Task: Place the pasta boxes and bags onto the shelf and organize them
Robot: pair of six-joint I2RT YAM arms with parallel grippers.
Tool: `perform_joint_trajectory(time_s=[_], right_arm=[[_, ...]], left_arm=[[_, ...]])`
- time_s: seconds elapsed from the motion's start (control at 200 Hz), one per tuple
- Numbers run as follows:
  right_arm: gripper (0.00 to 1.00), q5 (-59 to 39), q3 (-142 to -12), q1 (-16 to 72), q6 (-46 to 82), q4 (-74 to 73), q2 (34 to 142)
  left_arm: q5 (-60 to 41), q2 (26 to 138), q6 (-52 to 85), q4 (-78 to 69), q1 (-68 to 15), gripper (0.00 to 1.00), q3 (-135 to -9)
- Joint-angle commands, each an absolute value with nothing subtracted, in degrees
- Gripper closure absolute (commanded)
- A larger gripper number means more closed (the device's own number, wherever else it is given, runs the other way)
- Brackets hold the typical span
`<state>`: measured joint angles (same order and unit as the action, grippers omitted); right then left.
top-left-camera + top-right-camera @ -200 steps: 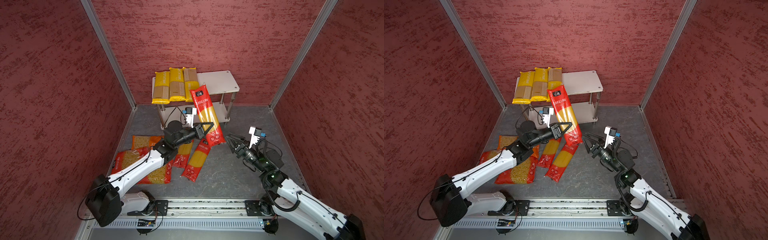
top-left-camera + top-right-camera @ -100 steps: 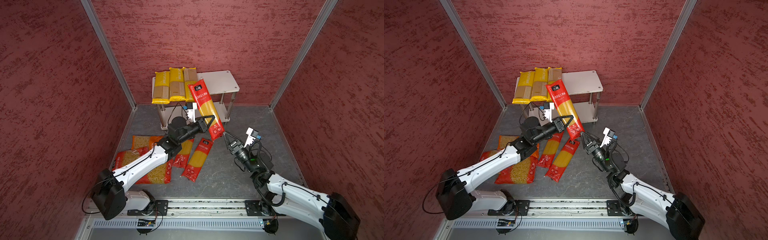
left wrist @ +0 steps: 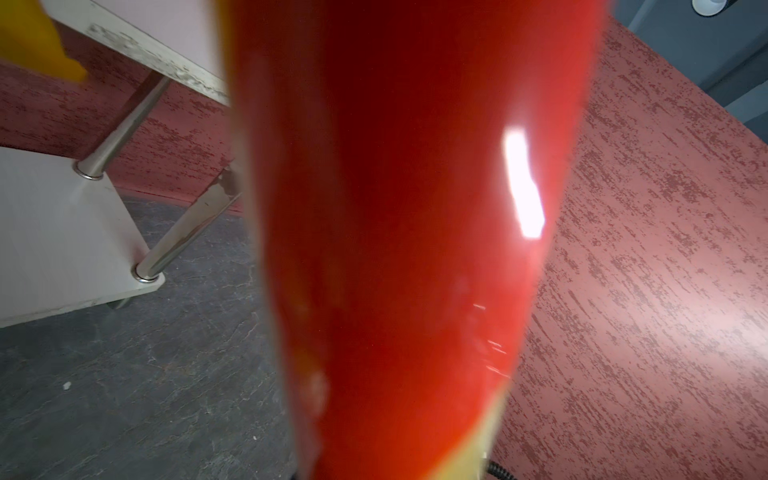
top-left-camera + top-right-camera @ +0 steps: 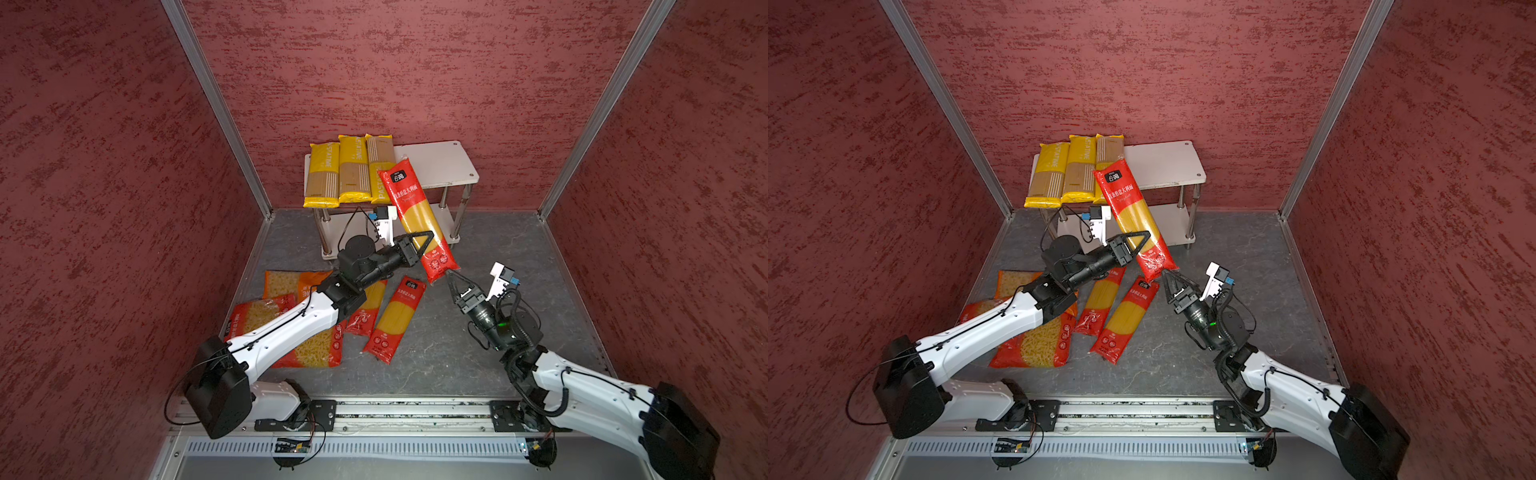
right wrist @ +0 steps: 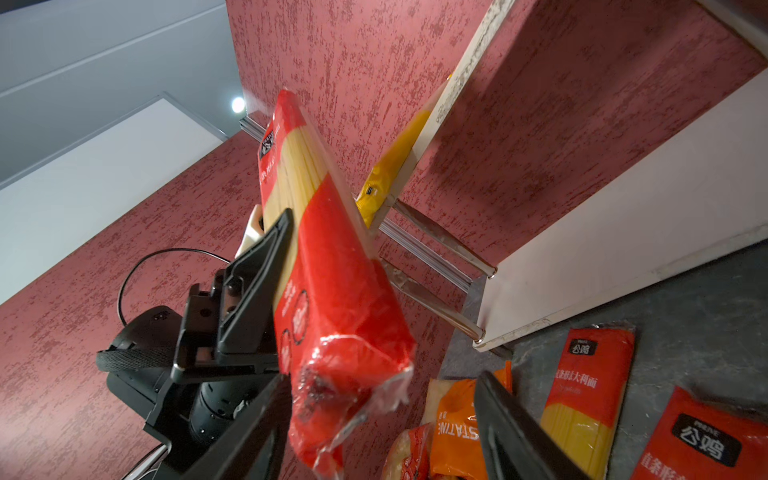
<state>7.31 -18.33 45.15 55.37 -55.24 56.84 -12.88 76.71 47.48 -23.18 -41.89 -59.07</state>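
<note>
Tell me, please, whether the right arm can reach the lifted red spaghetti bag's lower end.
Probably yes: the right gripper is open right at the lower end of the red spaghetti bag, nothing between; the left gripper clamps it higher up.

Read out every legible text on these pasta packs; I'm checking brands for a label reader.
"PASTATIME": yellow spaghetti pack on the shelf.
"公鸡": red spaghetti bag lying on the floor.
Smaller print on the held red bag: too small to read.
</note>
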Motion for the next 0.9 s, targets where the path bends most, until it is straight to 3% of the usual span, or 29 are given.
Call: perform_joint_trajectory(time_s=[0.0,0.256,0.331,0.406,0.566,0.716,0.892], right_arm=[[0.29,5.5,-21.0,45.5,56.4,-65.6,60.2],[0.36,5.0,-25.2,45.7,55.7,-76.9,67.4],[0.44,5.4,-25.6,45.6,56.0,-78.5,68.5],[0.6,6.4,-25.2,45.7,56.9,-80.4,69.3],[0.75,7.8,-25.2,45.7,58.1,-83.3,70.9],[0.82,9.3,-26.7,45.7,58.2,-88.4,73.8],[0.89,12.9,-31.3,45.4,58.0,-93.4,78.1]], left_arm=[[-12.2,76.2,49.3,-34.5,-42.8,1.0,-63.1],[-11.9,76.9,52.3,-34.3,-44.2,0.97,-63.0],[-11.6,77.0,53.0,-34.0,-44.0,0.96,-63.1],[-11.3,77.1,53.1,-32.8,-43.8,0.93,-63.5],[-12.0,77.0,53.3,-30.9,-43.5,0.71,-64.4],[-12.0,74.4,53.3,-28.9,-41.5,0.49,-63.2],[-12.5,69.9,52.7,-24.1,-40.0,0.37,-60.2]])
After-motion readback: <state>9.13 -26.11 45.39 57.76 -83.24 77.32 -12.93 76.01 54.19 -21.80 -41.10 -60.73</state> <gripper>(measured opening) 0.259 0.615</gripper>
